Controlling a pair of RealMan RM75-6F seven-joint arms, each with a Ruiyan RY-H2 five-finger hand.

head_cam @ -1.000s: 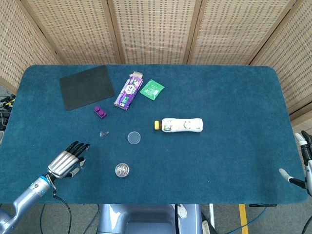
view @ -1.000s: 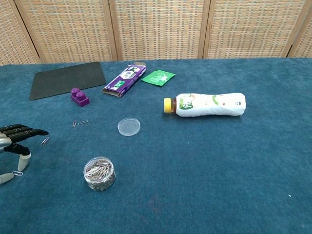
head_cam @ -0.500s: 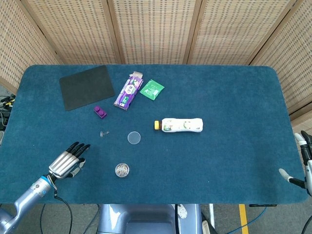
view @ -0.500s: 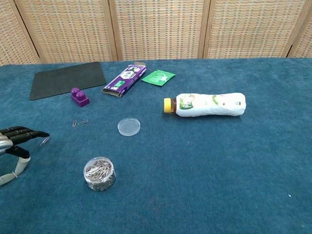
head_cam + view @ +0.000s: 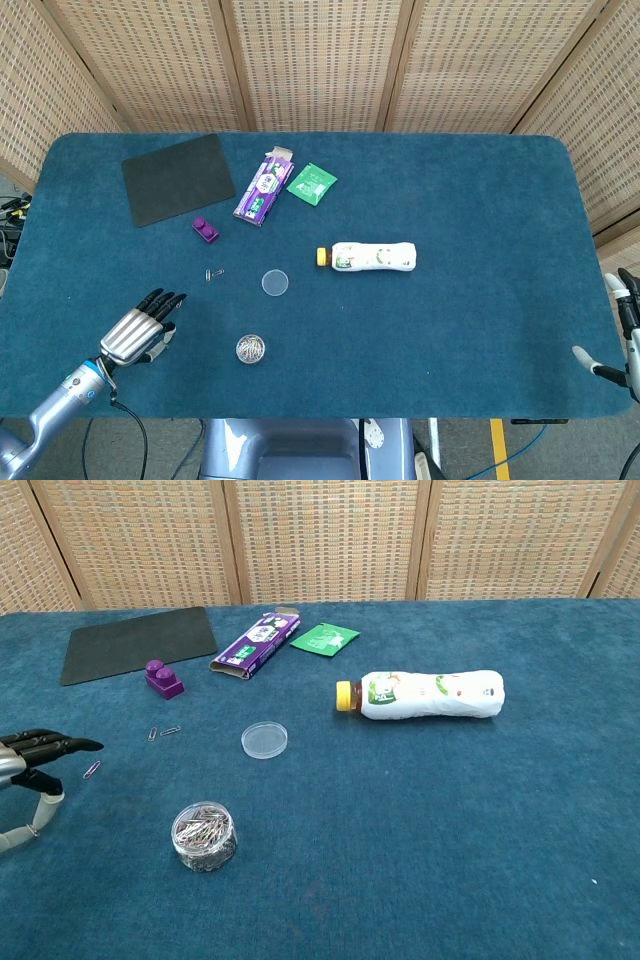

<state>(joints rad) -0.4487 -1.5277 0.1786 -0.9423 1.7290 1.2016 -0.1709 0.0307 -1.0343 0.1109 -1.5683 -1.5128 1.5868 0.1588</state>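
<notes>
A table (image 5: 480, 330) covered in dark blue carpet-like fabric stands before folding woven-cane screens (image 5: 320, 60) framed in light wood.

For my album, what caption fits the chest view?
Robot hand hovers beside a loose paperclip, near a paperclip jar.

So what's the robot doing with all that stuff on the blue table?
Its left hand hovers low over the near left of the table, thumb and index finger pinching a paper clip. A loose paper clip lies just by its fingertips, and a small clear jar of paper clips stands nearby with its round lid off beside it. The right hand only peeks in at the table's edge.
</notes>
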